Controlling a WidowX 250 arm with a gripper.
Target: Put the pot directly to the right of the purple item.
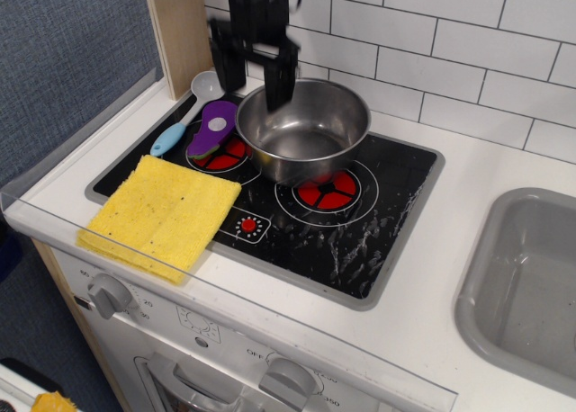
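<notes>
The shiny steel pot (pixel 303 130) sits on the black stovetop (pixel 360 232), between the two red burners, directly right of the purple item (pixel 212 129). The purple item is a flat oval piece with a green end, lying on the left burner. My black gripper (pixel 255 68) is above the pot's left rim, its fingers spread wide and motion-blurred, holding nothing. One finger (pixel 282 70) hangs over the rim and the other is outside it.
A blue-handled white spoon (pixel 187 113) lies left of the purple item. A yellow sponge cloth (pixel 160 214) covers the stove's front left corner. A grey sink basin (pixel 526 286) is at the right. A white tiled wall stands behind.
</notes>
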